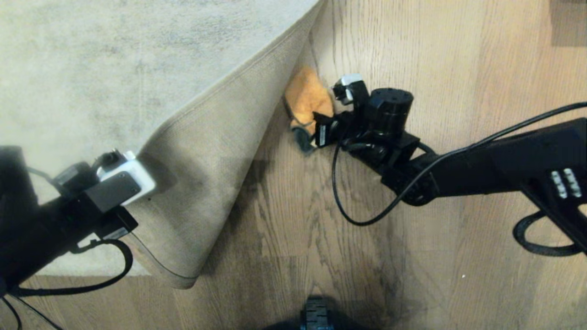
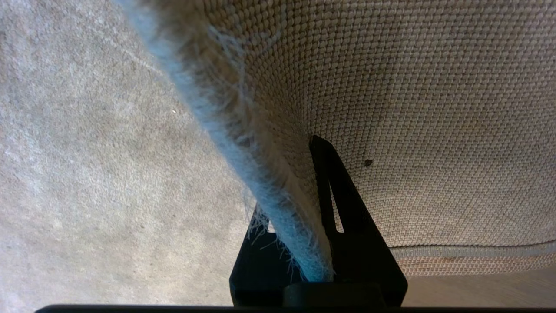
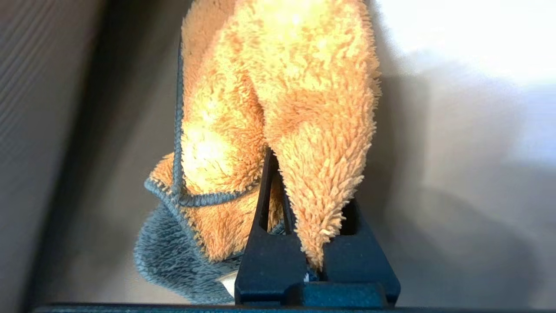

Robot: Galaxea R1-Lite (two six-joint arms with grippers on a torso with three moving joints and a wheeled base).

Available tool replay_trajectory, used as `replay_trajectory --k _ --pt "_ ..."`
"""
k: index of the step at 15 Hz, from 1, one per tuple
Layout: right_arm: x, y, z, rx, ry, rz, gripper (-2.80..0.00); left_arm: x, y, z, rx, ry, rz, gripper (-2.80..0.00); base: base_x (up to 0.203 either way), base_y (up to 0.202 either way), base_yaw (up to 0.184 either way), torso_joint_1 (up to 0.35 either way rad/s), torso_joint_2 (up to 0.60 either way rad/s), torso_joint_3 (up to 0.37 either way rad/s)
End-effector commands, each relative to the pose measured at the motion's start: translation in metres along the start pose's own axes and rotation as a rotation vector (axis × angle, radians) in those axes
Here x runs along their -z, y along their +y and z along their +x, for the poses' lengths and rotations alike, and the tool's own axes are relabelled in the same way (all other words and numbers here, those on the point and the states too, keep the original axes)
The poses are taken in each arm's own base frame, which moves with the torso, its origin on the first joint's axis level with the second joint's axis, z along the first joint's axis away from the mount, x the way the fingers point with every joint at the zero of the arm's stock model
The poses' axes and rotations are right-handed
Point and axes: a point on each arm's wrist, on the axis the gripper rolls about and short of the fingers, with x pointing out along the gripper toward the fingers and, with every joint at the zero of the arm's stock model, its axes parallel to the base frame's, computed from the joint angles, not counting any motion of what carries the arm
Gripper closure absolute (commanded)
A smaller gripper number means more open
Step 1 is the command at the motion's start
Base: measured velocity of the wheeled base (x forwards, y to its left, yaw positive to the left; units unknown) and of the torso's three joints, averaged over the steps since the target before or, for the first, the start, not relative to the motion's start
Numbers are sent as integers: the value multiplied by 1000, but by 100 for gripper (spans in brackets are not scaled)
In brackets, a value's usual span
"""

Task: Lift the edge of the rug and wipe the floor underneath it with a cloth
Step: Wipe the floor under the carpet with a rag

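1. The pale grey-beige short-pile rug edge [image 1: 202, 151] is folded up and back, its tan woven backing showing, running from twelve o'clock down to seven o'clock in the head view
2. The left gripper [image 2: 304, 208] at eight o'clock is clamped on that rug edge, one black finger [image 2: 343, 217] pressed against the backing
3. The small orange-tan fuzzy cloth [image 1: 308, 101] with a dark grey border sits at the centre, just right of the lifted fold, on the light brown wood-grain floor [image 1: 458, 68]
4. The right gripper [image 3: 299, 243], reaching in from three o'clock, pinches the cloth between closed jaws
5. A white label on the right gripper is unreadable
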Motion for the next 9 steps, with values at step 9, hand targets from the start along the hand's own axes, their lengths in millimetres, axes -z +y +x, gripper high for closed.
replay_trajectory --k 9 --pt "1 19 -98 -176 201 -5 0 3 -4 1 14 10 9 0 0 0 0 0 0 0"
